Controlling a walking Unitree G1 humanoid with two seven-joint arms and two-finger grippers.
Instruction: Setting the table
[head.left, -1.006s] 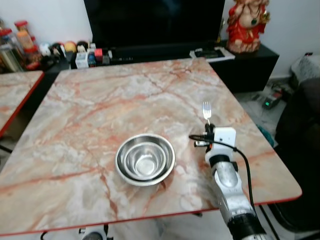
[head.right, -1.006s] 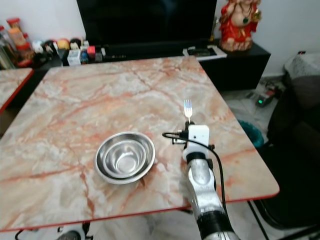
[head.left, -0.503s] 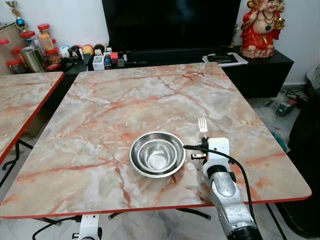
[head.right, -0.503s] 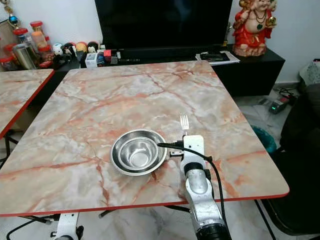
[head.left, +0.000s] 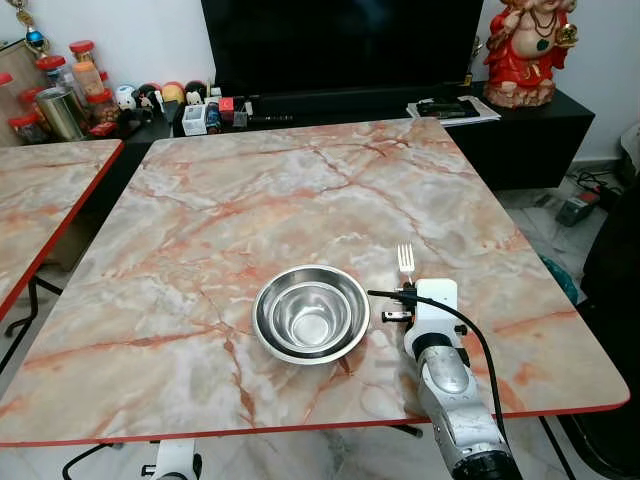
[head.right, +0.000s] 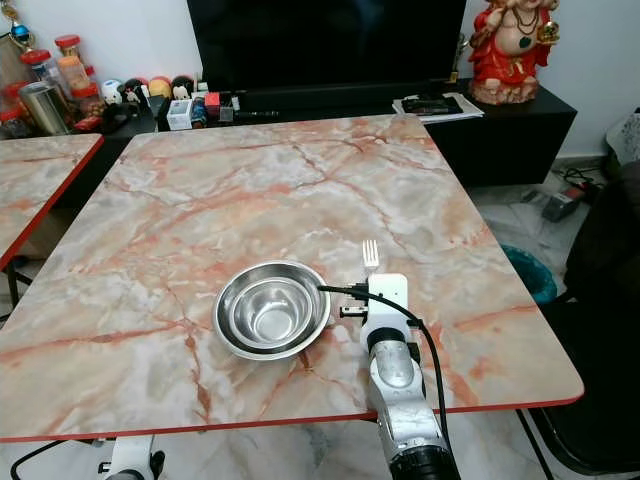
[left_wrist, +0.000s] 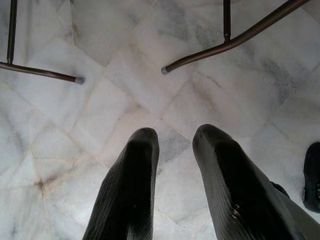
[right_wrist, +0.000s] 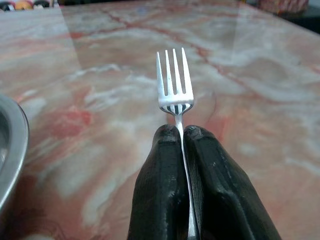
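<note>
Near the front right corner of the marble table (head.left: 250, 190), the right gripper (right_wrist: 181, 131), pressed tight on the thin handle of a silver fork (right_wrist: 173, 82), the two black fingers (right_wrist: 160, 180) touching it from both sides. Fork held low over the table surface, tines pointing away toward the far edge, handle pinched between the pads. Just beside the gripper, on its left, a steel bowl (head.left: 311, 313) standing on the table, with a smaller one nested inside as it seems, close to the front edge and a little right of the middle. Behind the gripper, the silver right arm (head.left: 452, 400) with a white wrist block and a black cable, reaching in over the red front edge. Under the table, the left gripper (left_wrist: 175, 137), hanging idle above a pale marble floor (left_wrist: 125, 90), fingers a narrow gap apart and holding nothing, thin dark table legs (left_wrist: 235, 37) near it. Beyond the far edge, a black TV stand (head.left: 520, 130) with a large dark screen (head.left: 340, 45), a red figurine (head.left: 530, 50) at its right end, small jars and toys (head.left: 130, 100) at its left. On the left side, a second marble table (head.left: 40, 200) with the same red edge.
</note>
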